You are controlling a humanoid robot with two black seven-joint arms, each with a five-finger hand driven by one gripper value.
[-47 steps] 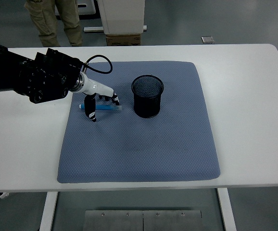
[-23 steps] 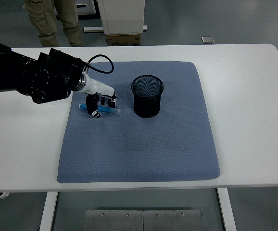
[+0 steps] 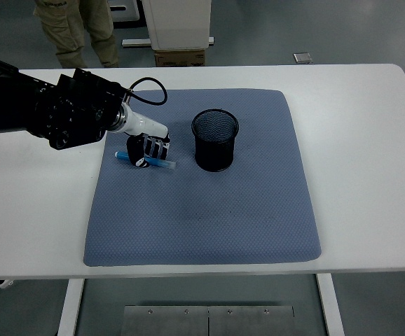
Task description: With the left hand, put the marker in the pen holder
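Left hand (image 3: 148,148) curled around blue marker (image 3: 162,163) lying on mat (image 3: 202,210); grip looks shallow. Risk: marker slips during lift, misses pen holder (image 3: 215,140).

Left hand (image 3: 148,148) fingers curled around blue marker (image 3: 146,160) lying on grey-blue quilted mat (image 3: 209,210), white table (image 3: 357,140). Black mesh cylindrical pen holder (image 3: 215,140) upright just right of marker, apart. Person's legs (image 3: 76,31) top left.
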